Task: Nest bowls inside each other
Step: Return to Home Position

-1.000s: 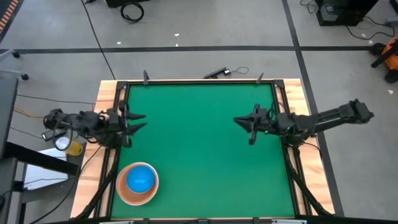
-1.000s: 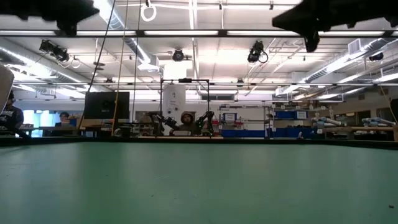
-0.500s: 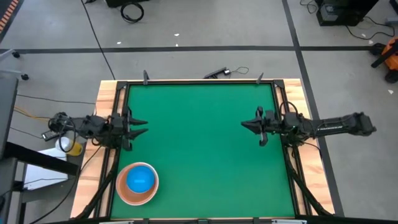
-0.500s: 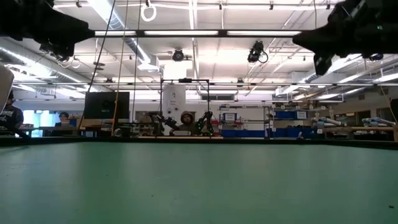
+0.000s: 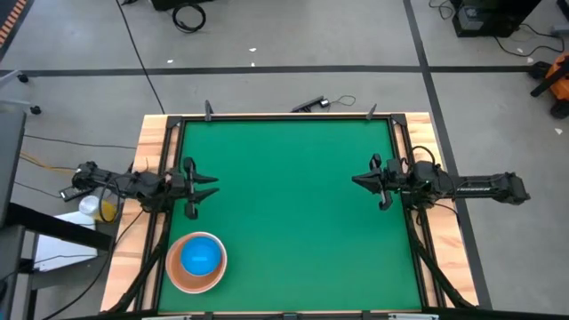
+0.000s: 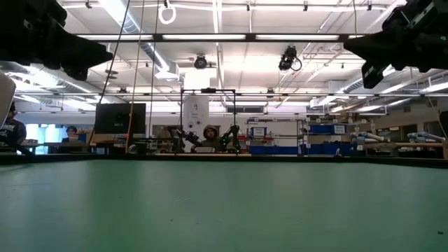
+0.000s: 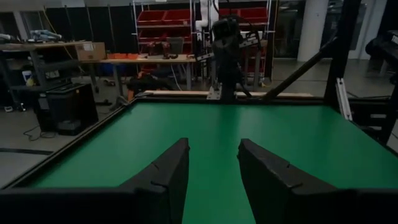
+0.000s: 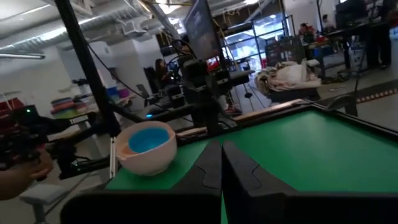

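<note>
The bowls [image 5: 196,260] stand as one nested stack on the green mat near the table's near left corner: a tan-peach bowl with a solid blue bowl [image 5: 201,256] inside it. The stack shows in the right wrist view too [image 8: 148,148]. My left gripper [image 5: 212,186] hovers open at the table's left edge, a little farther back than the stack, pointing level toward the right. My right gripper [image 5: 356,181] hovers shut at the right edge, pointing level toward the left. Its fingers [image 8: 211,163] meet with nothing between them. The left fingers [image 7: 168,171] stand apart over bare mat.
The green mat [image 5: 293,213] between the two grippers is bare, inside a black frame on wooden boards. Beyond the far edge lie cables on the floor; the low view shows a workshop with seated people far behind the table.
Both arms have sunk lower. My right gripper has drawn back toward the table's right edge and a little toward the near edge, swinging round to point straight left. My left gripper has shifted slightly toward the near edge. The bowl stack has not moved.
</note>
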